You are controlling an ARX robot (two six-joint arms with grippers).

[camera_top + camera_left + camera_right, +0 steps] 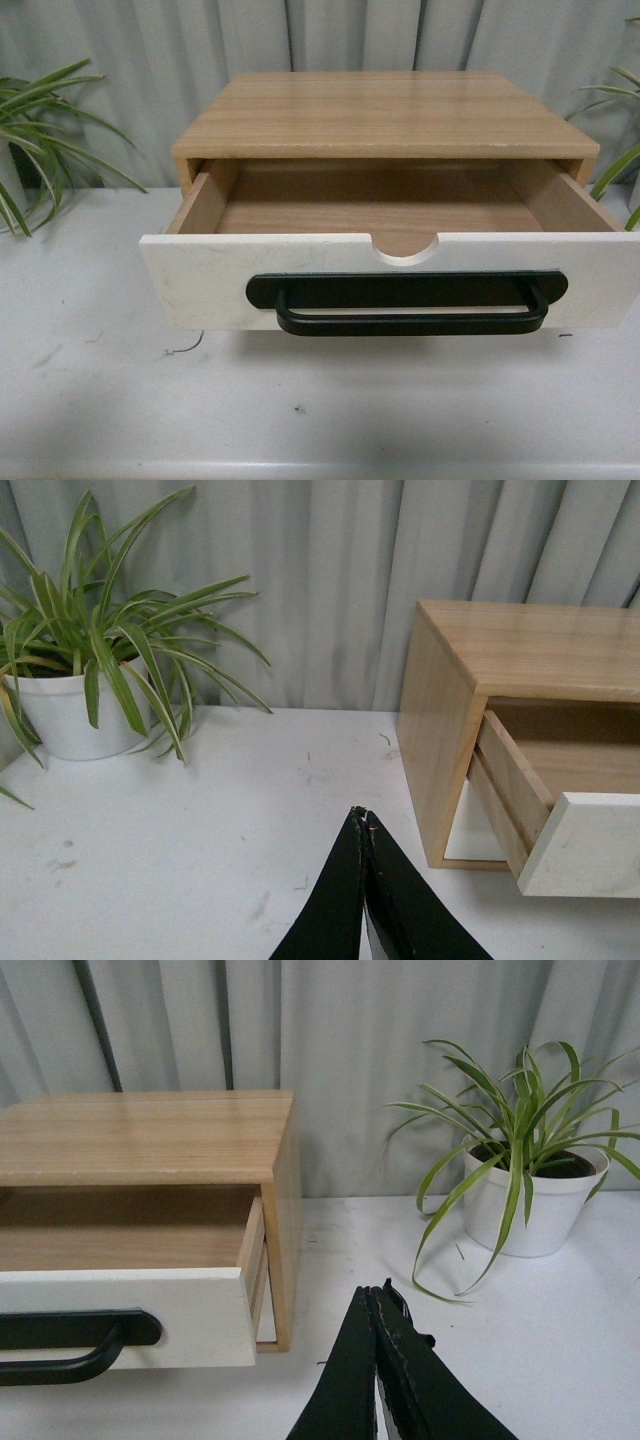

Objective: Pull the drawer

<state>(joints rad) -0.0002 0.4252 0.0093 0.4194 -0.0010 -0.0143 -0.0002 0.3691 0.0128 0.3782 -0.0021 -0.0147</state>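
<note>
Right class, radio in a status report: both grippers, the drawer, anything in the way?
Left gripper shut, empty. Right gripper shut, empty, both clear of cabinet. White-fronted wooden drawer with black bar handle pulled well out, nothing inside. Nothing blocking it.

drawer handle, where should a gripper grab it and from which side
Grip the black bar handle at the middle of its long straight bar, coming from the front, the robot's side. The bar runs level across the white front of the drawer and stands off it, leaving a gap behind for one finger. The jaws should close above and below the bar.
</note>
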